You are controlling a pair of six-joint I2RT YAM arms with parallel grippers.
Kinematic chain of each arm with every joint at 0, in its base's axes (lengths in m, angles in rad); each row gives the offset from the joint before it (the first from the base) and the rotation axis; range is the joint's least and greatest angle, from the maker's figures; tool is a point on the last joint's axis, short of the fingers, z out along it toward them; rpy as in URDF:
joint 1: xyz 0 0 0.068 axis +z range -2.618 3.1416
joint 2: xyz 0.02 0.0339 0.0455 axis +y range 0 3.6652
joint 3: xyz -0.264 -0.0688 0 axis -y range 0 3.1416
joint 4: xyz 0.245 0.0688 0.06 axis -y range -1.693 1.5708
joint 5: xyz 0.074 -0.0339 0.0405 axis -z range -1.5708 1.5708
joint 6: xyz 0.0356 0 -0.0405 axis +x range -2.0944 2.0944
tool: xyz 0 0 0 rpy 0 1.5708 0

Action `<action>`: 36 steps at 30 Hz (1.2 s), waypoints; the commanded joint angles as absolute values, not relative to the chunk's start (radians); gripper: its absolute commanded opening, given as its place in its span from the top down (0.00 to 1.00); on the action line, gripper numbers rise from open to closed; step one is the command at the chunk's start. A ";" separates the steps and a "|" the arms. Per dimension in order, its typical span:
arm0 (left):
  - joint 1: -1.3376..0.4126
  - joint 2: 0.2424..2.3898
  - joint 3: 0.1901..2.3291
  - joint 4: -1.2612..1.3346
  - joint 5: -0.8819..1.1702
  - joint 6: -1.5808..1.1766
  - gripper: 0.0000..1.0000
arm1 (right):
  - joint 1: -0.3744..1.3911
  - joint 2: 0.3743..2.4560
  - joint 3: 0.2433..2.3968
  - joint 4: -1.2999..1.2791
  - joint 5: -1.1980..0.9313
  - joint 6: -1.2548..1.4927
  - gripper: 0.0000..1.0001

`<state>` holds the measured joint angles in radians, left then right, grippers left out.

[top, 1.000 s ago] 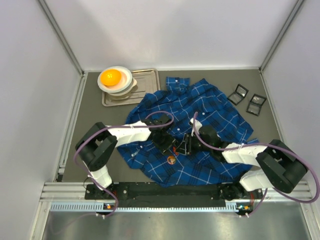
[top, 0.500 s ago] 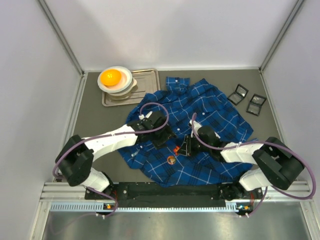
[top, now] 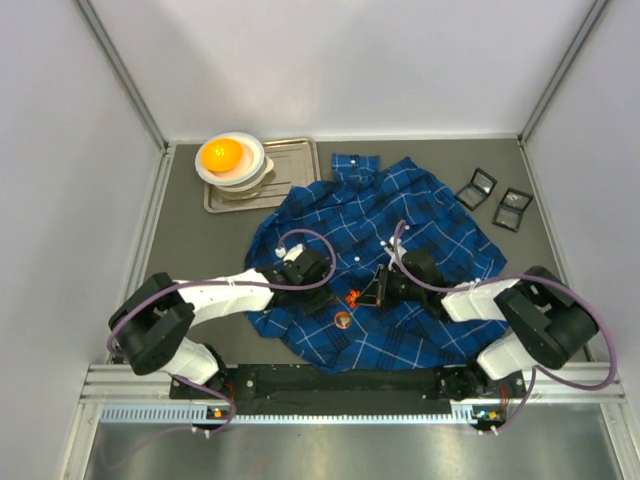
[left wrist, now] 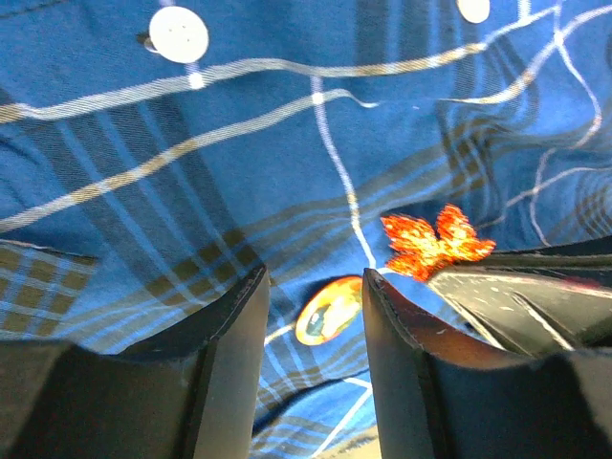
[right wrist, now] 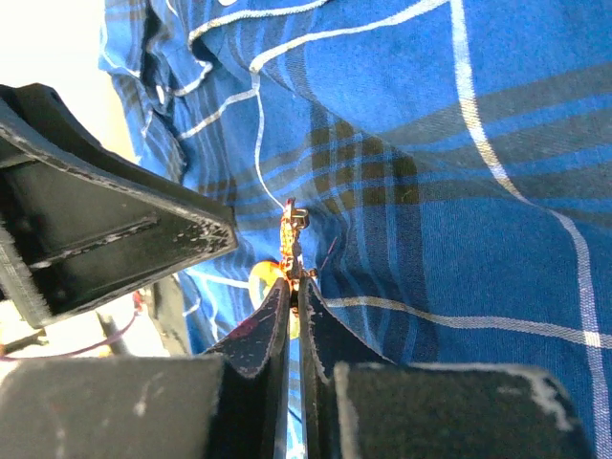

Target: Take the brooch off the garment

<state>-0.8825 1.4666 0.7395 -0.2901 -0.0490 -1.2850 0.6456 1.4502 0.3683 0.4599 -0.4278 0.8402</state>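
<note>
From above, the large dark-blue plaid button-up shirt point(top: 400, 230) lies spread and rumpled on the grey table point(top: 190, 240). The small orange-red leaf-shaped brooch point(top: 354, 297) sits on its lower front, between the left gripper point(top: 324, 292) and the right gripper point(top: 373, 292). A small oval orange-gold disc point(top: 342, 320) lies on the cloth just below the brooch. A flat metal tray point(top: 290, 160) and stacked white bowls point(top: 240, 170) stand at the far left.

In the left wrist view, the left gripper point(left wrist: 314, 279) stands moderately apart, holding nothing, with the disc point(left wrist: 328, 309) seen through its gap. The brooch point(left wrist: 435, 241) lies to the right, touched by the right gripper's dark tip point(left wrist: 516, 296). A white button point(left wrist: 179, 33) shows top left.

In the right wrist view, the right gripper point(right wrist: 294, 287) is pinched nearly closed on the brooch point(right wrist: 292, 234), seen edge-on against the shirt point(right wrist: 459, 191).
</note>
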 commanded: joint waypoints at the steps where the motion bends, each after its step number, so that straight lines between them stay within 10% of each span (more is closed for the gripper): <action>1: -0.890 1.443 0.695 -0.249 -0.104 -1.267 0.51 | 0.604 1.494 0.333 0.636 -0.540 1.000 1.00; 20: -0.910 1.342 0.611 -0.232 -0.167 -1.241 0.52 | 0.614 1.767 0.170 1.386 -0.693 1.477 1.00; 36: -0.913 1.172 0.638 -0.321 -0.178 -1.149 0.40 | 0.683 1.468 0.222 0.965 -0.652 1.372 1.00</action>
<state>-0.9108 1.2140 0.6167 -0.3092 -0.1741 -1.1915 0.6678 1.5185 0.1802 1.0695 -0.6567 1.4364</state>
